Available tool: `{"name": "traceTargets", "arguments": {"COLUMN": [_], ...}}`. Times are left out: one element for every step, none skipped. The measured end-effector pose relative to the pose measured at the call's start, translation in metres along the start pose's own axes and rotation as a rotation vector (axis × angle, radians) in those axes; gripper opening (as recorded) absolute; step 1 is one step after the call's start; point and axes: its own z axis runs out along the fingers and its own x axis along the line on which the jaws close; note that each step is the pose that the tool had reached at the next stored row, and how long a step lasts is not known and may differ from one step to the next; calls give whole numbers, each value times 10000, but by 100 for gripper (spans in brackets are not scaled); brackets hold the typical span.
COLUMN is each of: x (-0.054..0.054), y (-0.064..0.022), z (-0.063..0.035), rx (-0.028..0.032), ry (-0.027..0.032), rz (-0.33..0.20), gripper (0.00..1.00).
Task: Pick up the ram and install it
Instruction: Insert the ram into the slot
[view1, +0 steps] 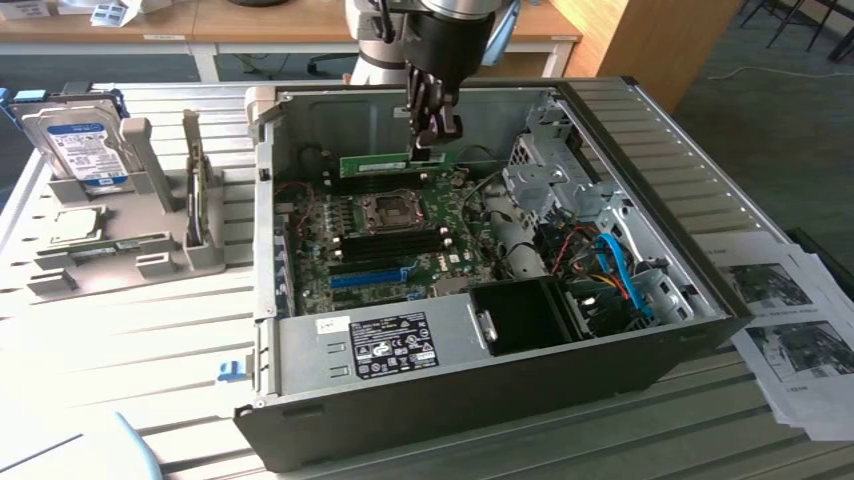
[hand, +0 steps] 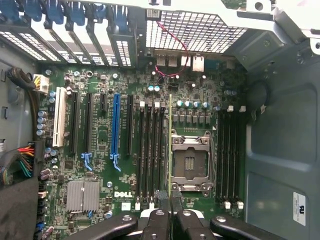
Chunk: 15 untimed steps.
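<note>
Over the green motherboard, the black gripper pinches the long thin green ram stick level, parallel to the black slots, well apart from the grey case walls.

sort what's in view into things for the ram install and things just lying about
For the job:
- ram, held in the claw over the motherboard
- black memory slots
- open computer case

Lying about:
- hard drive in its grey rack
- printed papers beside the case
</note>
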Motion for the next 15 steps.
{"name": "traceTargets", "arguments": {"x": [1, 2, 3, 4, 5, 6, 7, 8, 9, 10, 11, 12, 12, 13, 13], "y": [-1, -1, -1, -2, -3, -4, -4, -5, -6, -6, -7, -8, -8, -8, -9], "z": [11, 22, 35, 46, 58, 70, 82, 94, 107, 118, 130, 140, 149, 156, 157], "rx": [8, 17, 26, 35, 41, 46, 51, 55, 60, 66, 71, 74, 77, 78, 79], "ry": [0, 2, 2, 2, 2, 2, 3, 3, 3, 4, 3, 3, 3, 2, 5], "rz": [-1, -2, -1, -2, -3, -3, -3, -3, -4, -4, -4, -4, -5, -5, -5], "gripper": [11, 11, 11, 11, 11, 11, 11, 11, 11, 11, 11, 11, 11, 11, 11]}}
